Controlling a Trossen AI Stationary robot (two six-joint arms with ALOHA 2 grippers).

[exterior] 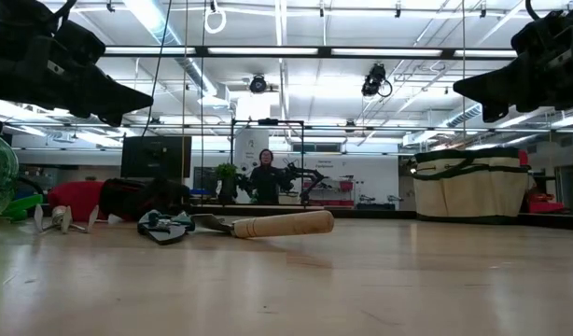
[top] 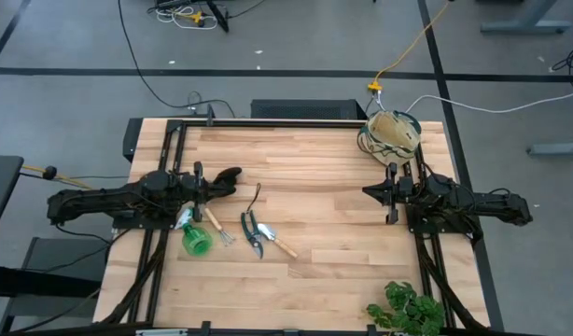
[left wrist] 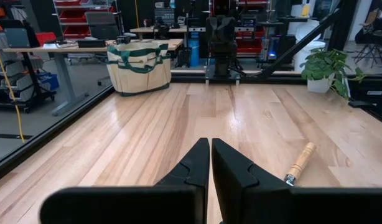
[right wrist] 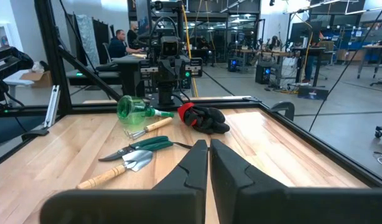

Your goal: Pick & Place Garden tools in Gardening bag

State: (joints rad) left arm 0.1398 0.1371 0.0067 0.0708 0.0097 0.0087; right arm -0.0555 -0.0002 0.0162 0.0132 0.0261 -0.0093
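Observation:
The garden tools lie on the table's left half. They are a green spray bottle on its side, a wooden-handled mini rake, green-handled pruning shears, a wooden-handled trowel and a red-and-black glove. The beige gardening bag stands upright at the far right corner. My left gripper is shut and empty, raised above the table beside the glove. My right gripper is shut and empty, raised near the bag and pointing toward the tools.
A leafy green plant stands at the near right corner. Bare wood lies between the tools and the bag. Black frame rails run along the table's far edge and both sides. A person sits in the room beyond the table.

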